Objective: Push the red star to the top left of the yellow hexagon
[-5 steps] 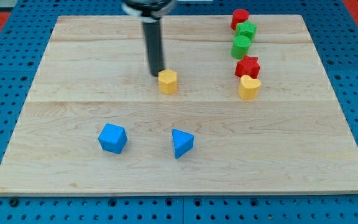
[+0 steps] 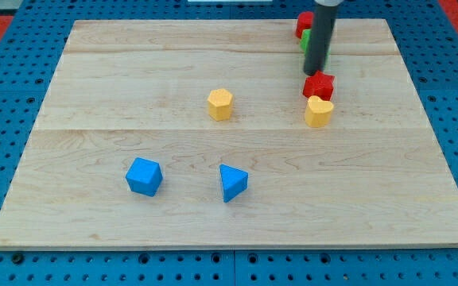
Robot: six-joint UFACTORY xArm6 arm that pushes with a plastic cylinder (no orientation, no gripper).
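Observation:
The red star (image 2: 319, 85) lies at the view's right, touching the yellow heart (image 2: 319, 112) just below it. The yellow hexagon (image 2: 220, 104) sits near the board's middle, well to the left of the star. My tip (image 2: 314, 73) stands at the star's top edge, just above it. The rod hides most of the green blocks (image 2: 304, 38) behind it.
A red block (image 2: 303, 21) peeks out at the view's top right beside the rod. A blue cube (image 2: 144, 175) and a blue triangular block (image 2: 232, 182) lie in the lower middle. The wooden board (image 2: 94, 79) sits on a blue pegboard.
My tip has moved from just left of the yellow hexagon to the right, now standing at the red star's top edge. The yellow hexagon and the red star have moved slightly right.

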